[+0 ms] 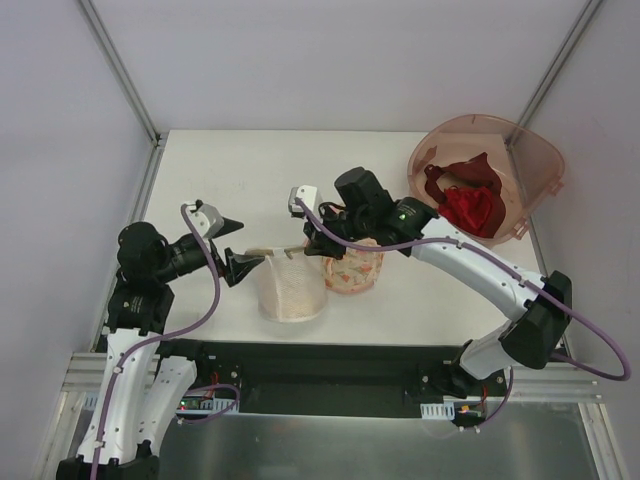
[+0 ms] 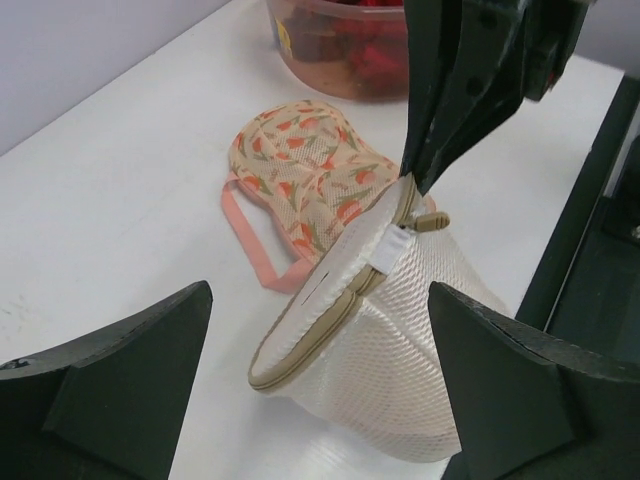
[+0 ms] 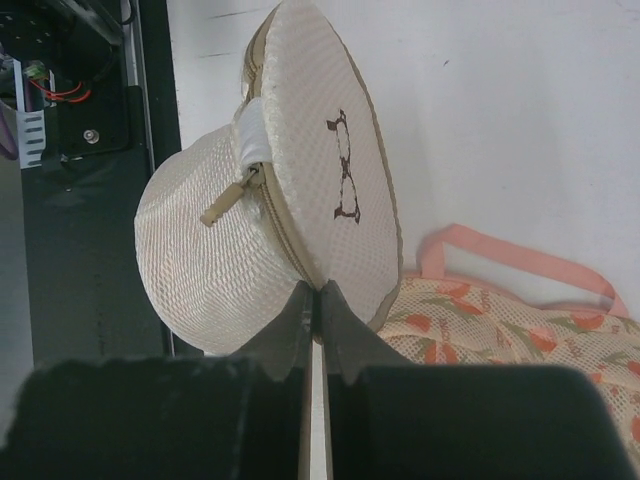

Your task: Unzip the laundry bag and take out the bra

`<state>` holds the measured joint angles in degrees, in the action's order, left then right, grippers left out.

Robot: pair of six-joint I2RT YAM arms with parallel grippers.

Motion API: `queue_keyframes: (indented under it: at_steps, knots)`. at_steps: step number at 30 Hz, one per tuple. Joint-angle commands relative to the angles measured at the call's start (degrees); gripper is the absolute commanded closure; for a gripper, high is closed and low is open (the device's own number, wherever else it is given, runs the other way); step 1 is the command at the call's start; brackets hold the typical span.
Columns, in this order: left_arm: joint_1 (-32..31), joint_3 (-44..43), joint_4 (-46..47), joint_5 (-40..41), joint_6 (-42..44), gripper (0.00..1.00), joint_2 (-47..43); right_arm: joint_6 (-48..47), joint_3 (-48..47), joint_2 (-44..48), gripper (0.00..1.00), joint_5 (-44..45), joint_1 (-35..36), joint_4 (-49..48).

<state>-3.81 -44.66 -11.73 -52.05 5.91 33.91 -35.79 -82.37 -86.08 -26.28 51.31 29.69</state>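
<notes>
The laundry bag point(image 1: 292, 290) sits near the front edge of the desk point(image 1: 230, 170), tilted with its flat face lifted. The right hand point(image 3: 318, 296) has its fingers pressed together on the bag's tan zip rim. The zip pull point(image 3: 222, 208) hangs loose from a white tab, and the visible stretch of zip looks shut. The mesh is too dense to show what is inside, so the bra cannot be made out. The left hand point(image 2: 318, 290) is spread wide on either side of the bag without touching it. In its own view only the dark inner faces of its fingers point(image 2: 120, 380) show. A floral mesh bag lies just beside the bag, partly hidden under the right arm. The pink basin point(image 1: 545, 165) with a dark red bra point(image 1: 470, 205) stands well apart.
</notes>
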Motion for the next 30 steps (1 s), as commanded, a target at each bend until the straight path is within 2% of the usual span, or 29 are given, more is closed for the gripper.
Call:
queue_keyframes:
  at_steps: [1,7,19,23,24,26,27,30]
  knots:
    - [-0.8,2.1,2.8,-5.5,11.7,0.11,-0.9,0.4,-3.8,0.0,0.99,-4.5,-0.6,0.1]
    - [-2.2,3.0,1.2,-6.8,13.2,0.11,0.5,0.7,-4.7,-1.1,0.99,-5.2,-1.2,0.5]
    - [-6.2,2.1,0.1,0.7,17.6,0.14,9.1,1.0,-6.8,-3.7,0.99,-6.3,-1.4,1.4]
    - [-7.6,2.7,0.2,2.0,19.3,0.18,11.6,1.1,-7.1,-4.0,0.99,-6.8,-1.8,1.8]
    - [-8.0,2.8,0.3,2.6,19.7,0.27,12.4,0.9,-7.3,-4.2,0.99,-7.0,-2.1,2.3]
    - [-8.6,2.9,0.3,3.4,19.8,0.40,12.9,0.8,-7.7,-4.2,0.99,-8.5,-2.7,2.7]
    - [-8.8,3.0,0.2,3.6,20.0,0.65,13.3,0.8,-7.9,-4.4,0.99,-8.9,-2.9,2.9]
    - [-9.4,3.0,0.2,3.4,19.7,1.00,13.0,2.0,-8.8,-5.0,0.99,-9.7,-3.8,2.8]
